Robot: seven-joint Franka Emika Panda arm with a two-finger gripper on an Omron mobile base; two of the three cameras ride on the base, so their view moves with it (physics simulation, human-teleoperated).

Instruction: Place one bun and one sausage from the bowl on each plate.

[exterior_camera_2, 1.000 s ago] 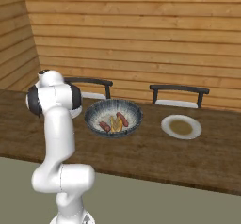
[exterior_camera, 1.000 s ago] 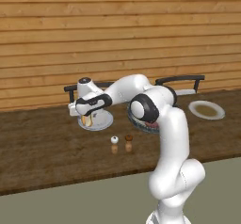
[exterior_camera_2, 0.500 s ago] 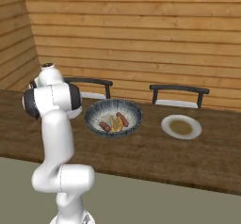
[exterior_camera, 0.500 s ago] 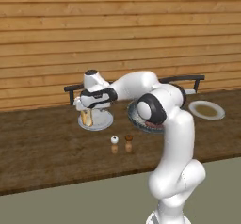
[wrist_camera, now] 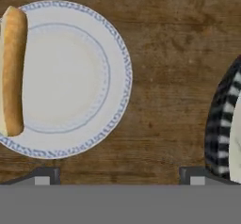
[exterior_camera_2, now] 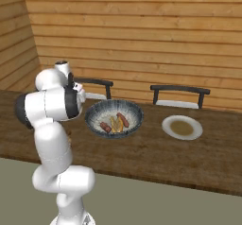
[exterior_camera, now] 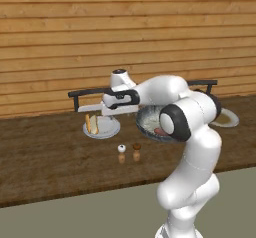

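Since the near plate [wrist_camera: 66,79] holds only a bun [wrist_camera: 12,70], lying along one rim with its long axis across the line between the fingertips, the next piece is, I judge, a sausage [exterior_camera_2: 123,120] from the bowl [exterior_camera_2: 113,107]. The bowl sits just beside that plate, at the opposite edge of the hand view. The hand [exterior_camera: 111,113] hangs above the plate, jaws spread wide and empty. The far plate [exterior_camera_2: 182,127] lies bare beyond the bowl on the table [exterior_camera_2: 156,155].

bun [wrist_camera: 12,70]: cut off by hand view's left edge
bowl [wrist_camera: 225,124]: cut by right edge there; half hidden behind arm in left base view
far plate [exterior_camera: 227,118]: partly behind arm
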